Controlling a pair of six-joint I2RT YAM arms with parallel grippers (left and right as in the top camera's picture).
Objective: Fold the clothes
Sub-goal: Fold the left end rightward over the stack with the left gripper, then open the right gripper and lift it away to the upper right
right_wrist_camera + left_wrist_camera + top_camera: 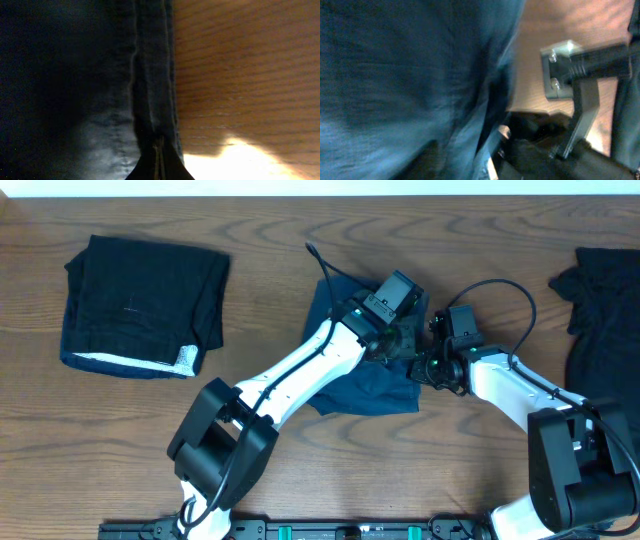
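One navy denim piece [370, 388], stitched hem seam [150, 75], grained wood table [300, 220]

— How much of the navy cloth [365, 395] do we see from overhead?
— About half; the left arm [300, 370] lies across its middle, so we lose its outline there.
— And the left tool [402, 338]?
— Buried in that dark cluster, and its wrist view is smeared; its jaws are partly open.
— The right tool [159, 166]?
— Only its tips show, cut by the bottom edge. The black cloth [600, 310] runs off the right edge too.
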